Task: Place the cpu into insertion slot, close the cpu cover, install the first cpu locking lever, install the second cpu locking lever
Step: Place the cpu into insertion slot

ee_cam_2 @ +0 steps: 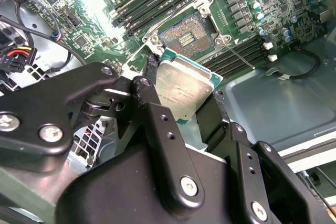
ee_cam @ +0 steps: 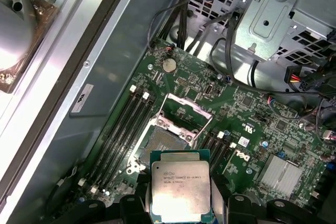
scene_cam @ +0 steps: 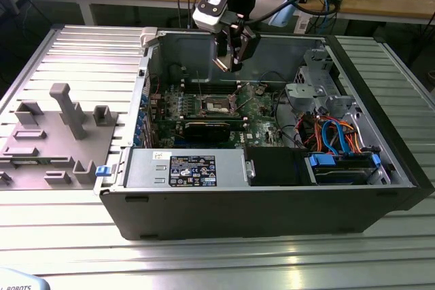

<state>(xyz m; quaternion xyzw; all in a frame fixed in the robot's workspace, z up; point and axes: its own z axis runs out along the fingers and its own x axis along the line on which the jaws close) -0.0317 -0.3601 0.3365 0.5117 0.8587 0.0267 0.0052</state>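
My gripper (scene_cam: 231, 59) hangs above the green motherboard inside the open computer case, shut on the cpu (ee_cam: 180, 186). The cpu (ee_cam_2: 185, 85) is a flat square chip with a silver-grey top, pinched at two opposite edges by the black fingers (ee_cam_2: 152, 103). The insertion slot (ee_cam: 164, 142) lies uncovered just beyond the chip's edge, its dark contact field (ee_cam_2: 185, 38) exposed. The cpu cover (ee_cam: 177, 126) stands tilted up, away from the slot. A thin locking lever (ee_cam_2: 239, 56) sticks out beside the slot (scene_cam: 219, 104).
Memory slots (ee_cam: 123, 124) run along both sides of the socket. A metal drive cage (scene_cam: 316, 86) with cables fills the exterior view's right part of the case, and a power supply (scene_cam: 187, 170) lies along the near wall. A grey fixture (scene_cam: 58, 134) lies on the slatted table.
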